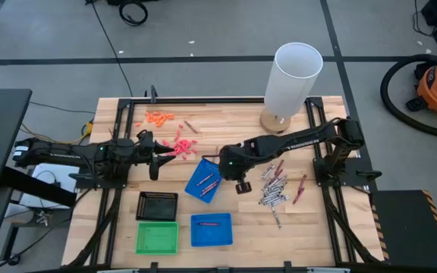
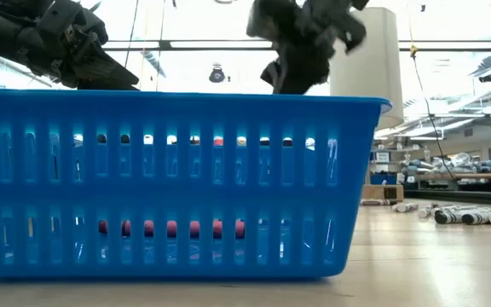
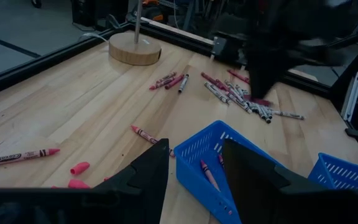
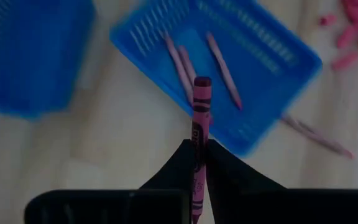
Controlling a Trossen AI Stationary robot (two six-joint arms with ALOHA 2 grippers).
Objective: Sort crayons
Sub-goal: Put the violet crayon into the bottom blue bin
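Your right gripper (image 4: 199,155) is clamped tight on one red crayon (image 4: 200,124), held above the tilted blue tray (image 4: 272,62); your left gripper (image 3: 194,165) stands parted, empty.

- High view looks straight down on the whole table (image 1: 226,121).
- Low view sits at tabletop height — hard against a blue basket (image 2: 169,188).
- Left wrist view looks forward over the table, right wrist view steeply down onto the tilted blue tray (image 3: 213,165) — also seen from above.

A maroon crayon (image 4: 199,118) with black wrapper print sits between dark fingers (image 4: 173,168). Two slatted trays (image 1: 204,182) are bright blue, one tray (image 1: 157,238) green, one (image 1: 158,205) black. Grey-silver crayons (image 1: 273,189) and salmon-pink bits (image 1: 180,145) lie on pale striped wood (image 1: 234,125); the cylinder (image 1: 293,76) is white.
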